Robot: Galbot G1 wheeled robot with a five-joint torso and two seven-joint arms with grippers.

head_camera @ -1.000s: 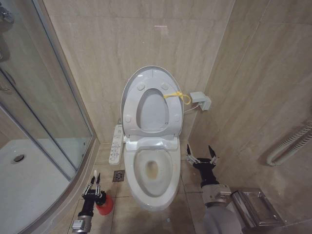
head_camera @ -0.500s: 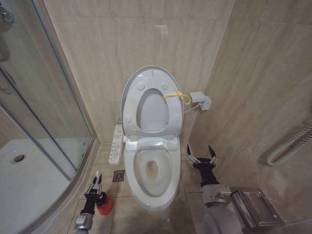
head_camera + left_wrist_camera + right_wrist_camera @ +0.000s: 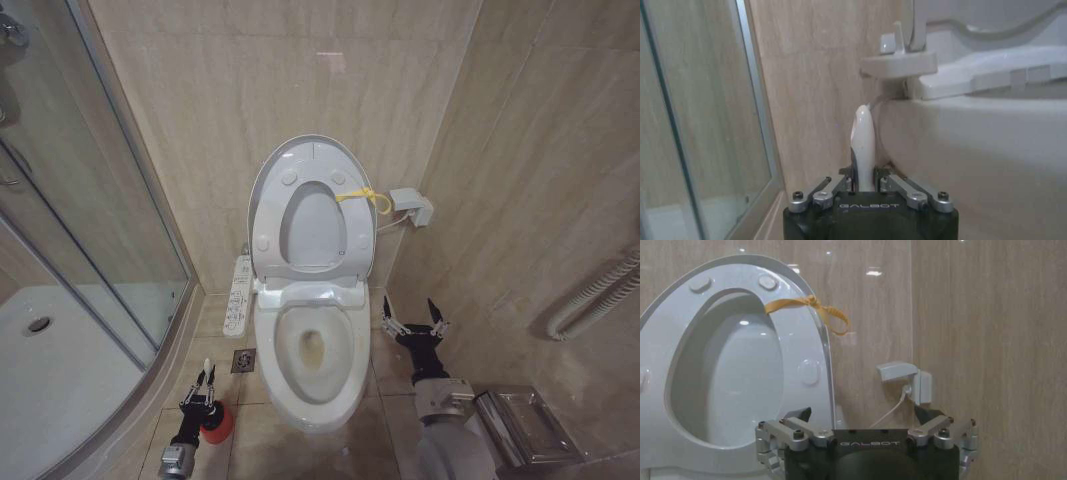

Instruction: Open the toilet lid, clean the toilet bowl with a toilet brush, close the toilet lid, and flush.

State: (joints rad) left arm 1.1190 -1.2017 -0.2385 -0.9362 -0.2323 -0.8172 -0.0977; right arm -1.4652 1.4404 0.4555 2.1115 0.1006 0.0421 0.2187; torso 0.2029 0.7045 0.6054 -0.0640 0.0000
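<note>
Having been lowered over the last second, the left gripper (image 3: 207, 375) is now seen clamped on the toilet brush (image 3: 862, 145) handle, left of the toilet bowl (image 3: 312, 372), so the brush appears to be being put away, while the right gripper (image 3: 413, 318) hangs spread and empty.

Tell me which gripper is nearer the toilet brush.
Left. The left gripper is shut on the toilet brush handle, just above its red holder. The right gripper hovers open on the far side of the toilet bowl.

White toilet lid (image 3: 312, 215), yellow cord (image 3: 364, 198)
</note>
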